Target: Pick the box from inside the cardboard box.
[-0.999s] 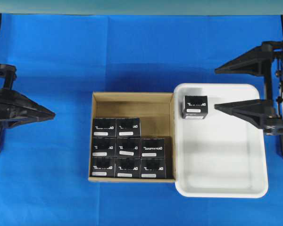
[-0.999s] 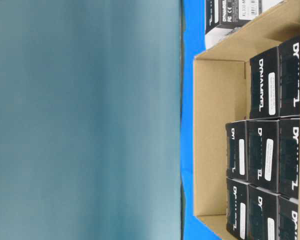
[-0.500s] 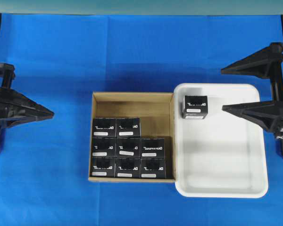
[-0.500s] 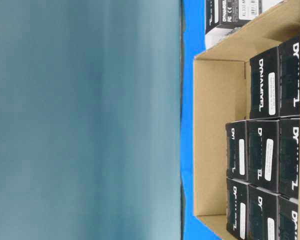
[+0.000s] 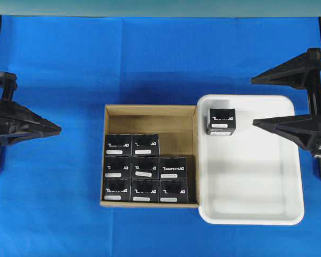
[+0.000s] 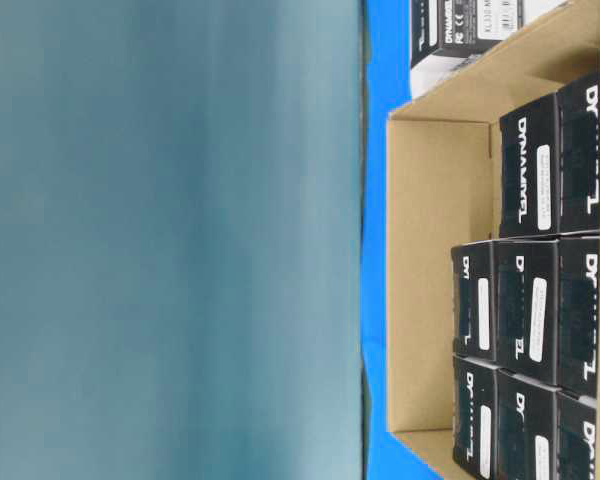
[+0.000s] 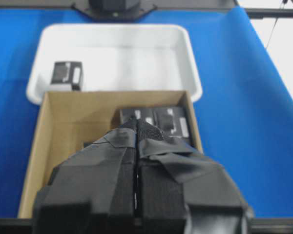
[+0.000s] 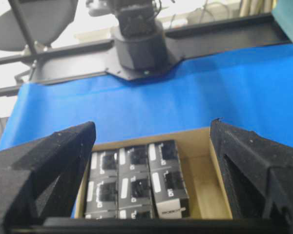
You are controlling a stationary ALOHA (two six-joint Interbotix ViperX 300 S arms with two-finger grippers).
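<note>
Your right gripper (image 5: 252, 101) hangs wide open and empty over the white tray (image 5: 257, 214); your left gripper (image 5: 60, 128) is closed, empty. One box (image 5: 221, 121) sits in the tray's corner, and eight black boxes (image 5: 145, 167) remain in the cardboard box (image 5: 150, 115).

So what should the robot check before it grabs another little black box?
1. Right gripper open: ok, jaws stand wide apart.
2. Right gripper holding nothing: ok.
3. Left gripper out of the way: ok, shut and parked left of the cardboard box.
4. Black boxes left to pick: ok, eight sit in the cardboard box, such as the top-left one.
5. Black box already moved lying in the white tray: ok, in its top-left corner.
6. Room for the gripper beside the next box: cannot tell; they sit packed close together.
</note>
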